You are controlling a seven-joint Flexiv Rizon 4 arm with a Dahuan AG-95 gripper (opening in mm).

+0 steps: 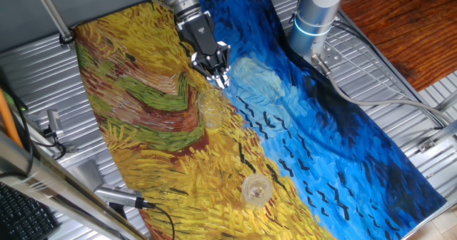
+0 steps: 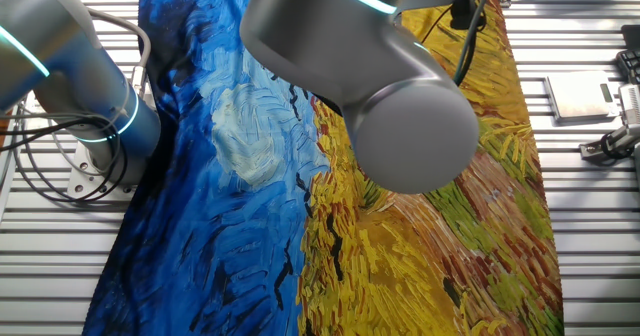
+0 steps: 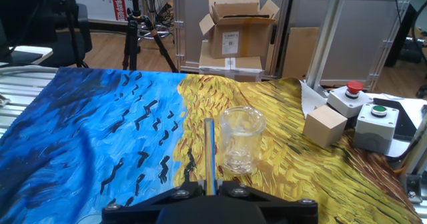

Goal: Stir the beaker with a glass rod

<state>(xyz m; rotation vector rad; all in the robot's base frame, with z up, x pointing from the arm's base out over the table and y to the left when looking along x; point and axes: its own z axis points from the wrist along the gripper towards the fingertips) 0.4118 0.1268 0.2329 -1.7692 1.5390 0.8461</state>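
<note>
- One fixed view: the black two-finger claw hangs over the desk, which is covered by a painted cloth of blue and yellow brushstrokes. Just below its tips stands the small clear glass beaker, nearly see-through. A second clear glass vessel with a brighter whitish rim stands well apart, nearer the camera; judged not part of the task.
- The other fixed view: the grey arm body blocks the working area; beaker and claw are hidden.
- Hand view: the thin clear glass rod runs straight out from between the fingers, which are clamped together on it. The beaker stands upright just right of the rod, not under it. Judgement: the rod is gripped pointing forward so that it can enter the beaker mouth; alignment is outstanding.
</note>
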